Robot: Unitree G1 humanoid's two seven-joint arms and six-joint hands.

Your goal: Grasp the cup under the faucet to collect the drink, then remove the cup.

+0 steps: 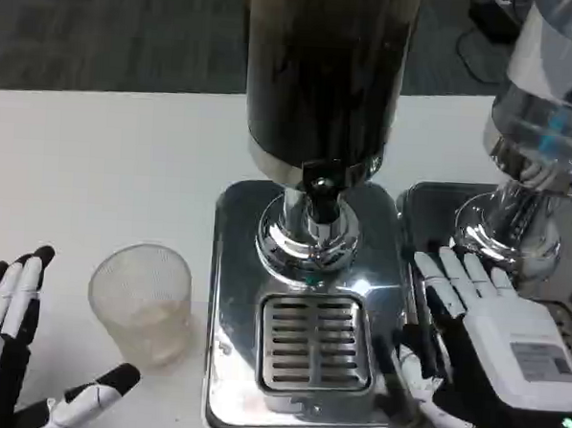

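At the near left, the left hand [5, 348] is open above the white counter [97, 156], with fingers spread and nothing in it. The clear cup [145, 303] stands upright just to its right, beside the dispenser base [233, 269], not on the drip grate [315, 342]. At the near right, the right hand [495, 345] lies open and empty. Farther back, the faucet [318, 192] hangs under the dark tank [324, 72].
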